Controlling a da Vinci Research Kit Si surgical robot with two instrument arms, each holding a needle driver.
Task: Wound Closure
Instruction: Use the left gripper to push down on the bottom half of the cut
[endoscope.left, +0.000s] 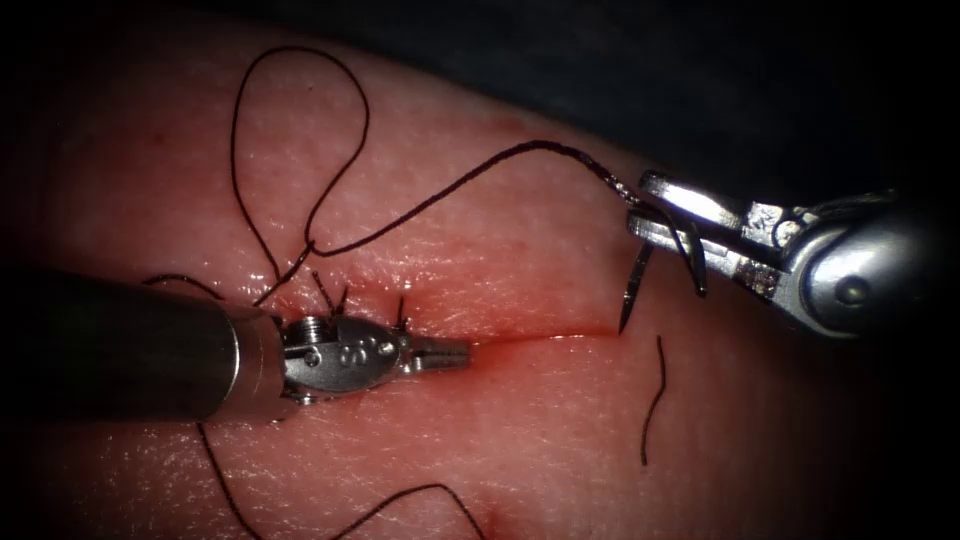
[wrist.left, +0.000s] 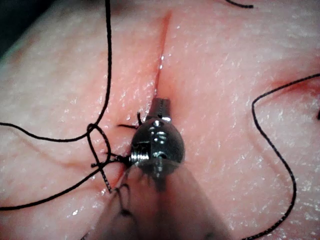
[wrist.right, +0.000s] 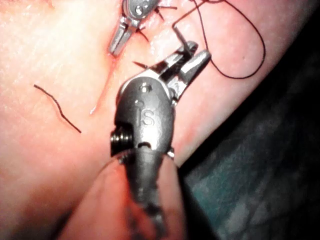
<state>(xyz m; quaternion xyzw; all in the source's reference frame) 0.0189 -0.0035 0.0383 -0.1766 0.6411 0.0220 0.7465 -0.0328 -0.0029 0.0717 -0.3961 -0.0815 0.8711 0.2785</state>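
Note:
The tissue (endoscope.left: 520, 440) carries a thin red cut (endoscope.left: 545, 337) running left to right. Its left part is stitched, with dark stitches (endoscope.left: 400, 312) and a knot (wrist.left: 97, 145). My left tool (endoscope.left: 462, 352) lies along the cut just right of the last stitch, jaws shut and holding nothing; the same tool (wrist.left: 161, 106) points along the cut (wrist.left: 162, 50). At the cut's right end my right tool (endoscope.left: 640, 203) is shut on the curved needle (endoscope.left: 636, 280), which hangs outside the tissue with its tip just above that end. Thread (endoscope.left: 450, 190) runs from the needle to the knot.
A long thread loop (endoscope.left: 300, 60) lies on the tissue at the upper left, and more thread (endoscope.left: 420, 492) along the lower edge. A short cut end of thread (endoscope.left: 655, 400) lies below the cut's right end. Red fluid lines the cut. Dark cloth (wrist.right: 270, 165) borders the tissue.

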